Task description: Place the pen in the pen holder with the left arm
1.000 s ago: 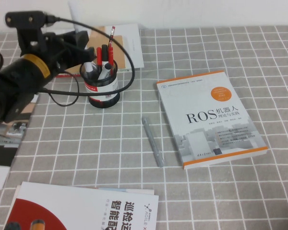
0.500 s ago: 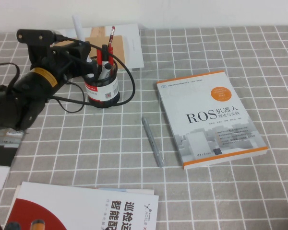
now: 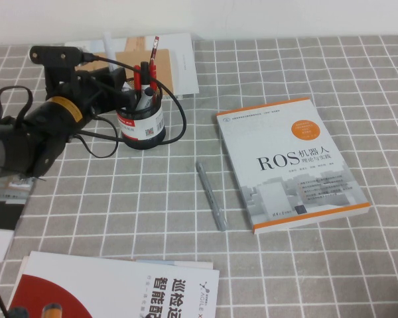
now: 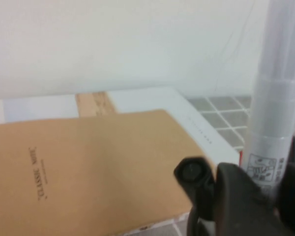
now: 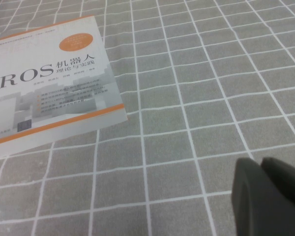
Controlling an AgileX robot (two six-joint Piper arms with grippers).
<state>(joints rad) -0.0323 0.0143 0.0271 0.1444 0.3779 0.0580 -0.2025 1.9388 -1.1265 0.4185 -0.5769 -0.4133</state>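
Note:
My left gripper (image 3: 117, 81) is at the back left of the table, right beside the left rim of the pen holder (image 3: 143, 126). The holder is a round black mesh cup with a red-and-white label, and red and black pens stand in it. The gripper is open around the white pen (image 3: 108, 42), which stands upright with its top above the arm. The left wrist view shows the pen's barrel (image 4: 275, 98) loose between the black fingers (image 4: 236, 196) of the left gripper (image 4: 265, 189). My right gripper (image 5: 268, 196) is low over bare cloth with its jaws together; it is out of the high view.
The slim grey pen (image 3: 211, 195) lies mid-table beside the ROS book (image 3: 292, 162), which also shows in the right wrist view (image 5: 49, 83). A brown book on white papers (image 3: 136, 50) lies behind the holder. A red-and-white booklet (image 3: 113, 291) lies at the front left.
My left arm has come down and moved towards the pen holder with the white pen between its fingers. The white pen now stands lower. Nothing else has moved.

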